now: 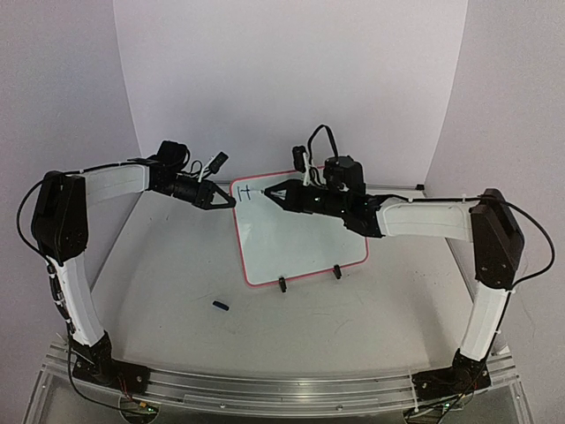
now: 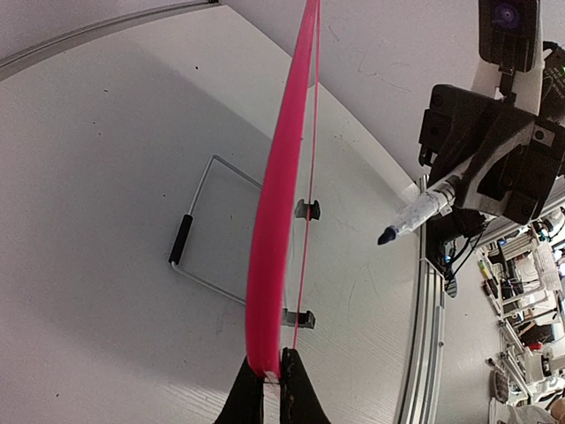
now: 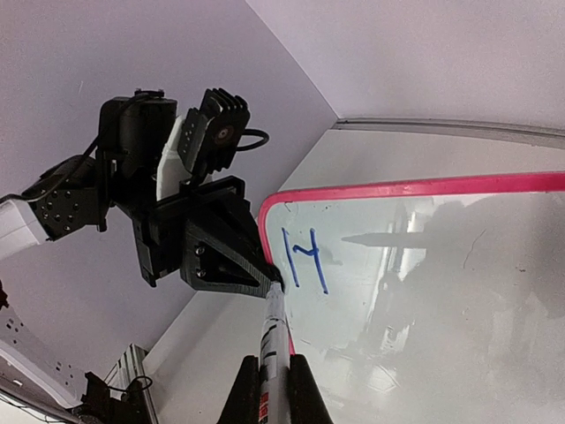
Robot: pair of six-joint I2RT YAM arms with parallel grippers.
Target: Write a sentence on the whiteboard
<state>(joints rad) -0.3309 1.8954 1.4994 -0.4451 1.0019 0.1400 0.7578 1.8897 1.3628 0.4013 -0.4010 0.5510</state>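
Spanning the middle of the table (image 1: 132,265), the whiteboard (image 1: 300,238) sits skewed. Left gripper (image 1: 229,201) at the board's 10 o'clock corner, fingers (image 2: 302,399) clamped on the pink frame edge. Right gripper (image 1: 268,192) over the board's 11 o'clock area, fingers pinched tight on a marker (image 3: 275,327). Marker tip near a blue H (image 3: 303,259); contact with the board unclear. Black cap (image 1: 220,306) on the table at the board's 7 o'clock, apart from it.

We see bright, even light from overhead, w/ only soft shadows on the table (image 1: 177,291). In the right wrist view the whiteboard (image 3: 441,291) shows glare & mirror-like reflections. Both wrist views bend strongly at the edges; top view looks a bit soft, low-res
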